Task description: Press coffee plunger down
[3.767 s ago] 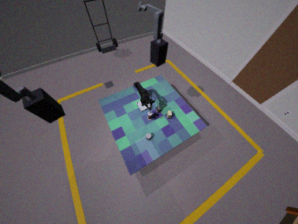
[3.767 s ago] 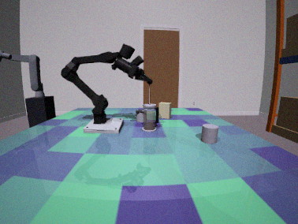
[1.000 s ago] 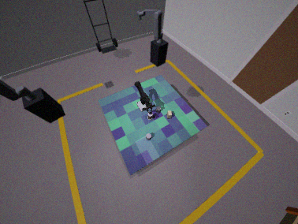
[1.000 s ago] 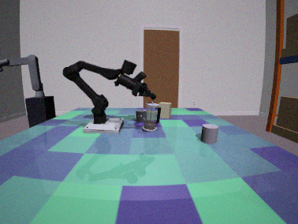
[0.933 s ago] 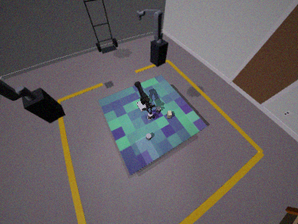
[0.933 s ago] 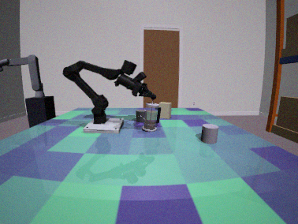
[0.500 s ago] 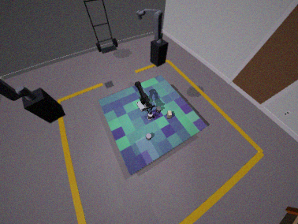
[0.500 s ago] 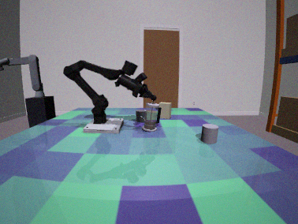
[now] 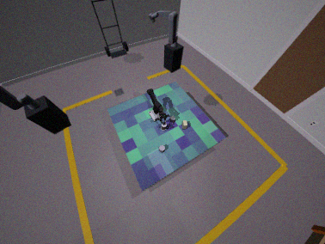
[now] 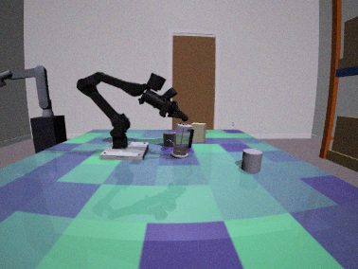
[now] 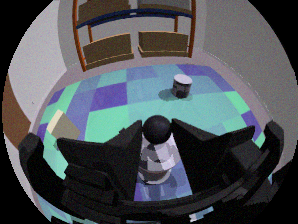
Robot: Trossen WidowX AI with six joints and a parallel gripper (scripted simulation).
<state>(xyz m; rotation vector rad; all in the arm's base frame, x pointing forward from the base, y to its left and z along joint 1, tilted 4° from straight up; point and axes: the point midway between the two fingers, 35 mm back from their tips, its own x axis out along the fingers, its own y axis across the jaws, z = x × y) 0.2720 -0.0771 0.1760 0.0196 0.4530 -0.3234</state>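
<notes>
In the wrist view, nearest the camera, the two dark fingers flank the round black plunger knob (image 11: 158,127), and the gripper (image 11: 158,137) is closed on that knob rather than fully shut, its jaws standing apart by the knob's width. Just beyond and below the knob sits the glass body of the coffee press (image 11: 157,159), upright on the checkered table top (image 11: 109,96). Gripping the knob from both sides probably keeps the push centred along the rod (a sideways load is what I would expect to tip or slide the press).

From the exterior view the arm (image 10: 106,92) reaches forward and down from its white base plate (image 10: 124,152), the wrist angled so the gripper meets the top of the press from above. The knob looks close to the lid, so the plunger appears far down its travel, though whether it has bottomed out cannot be told. The press stands just beside the base plate, with a small dark cup (image 10: 169,138) behind it and a tan box (image 10: 198,132) further back. A grey cylinder (image 10: 252,160) stands well apart to the side.

The surface is a glossy patchwork of green, blue and purple squares. Beyond it, a white wall holds a brown door (image 10: 193,80), an orange-framed shelf unit (image 10: 335,76) rises at one side, and the top view shows a yellow floor line (image 9: 241,125) boxing in the table.
</notes>
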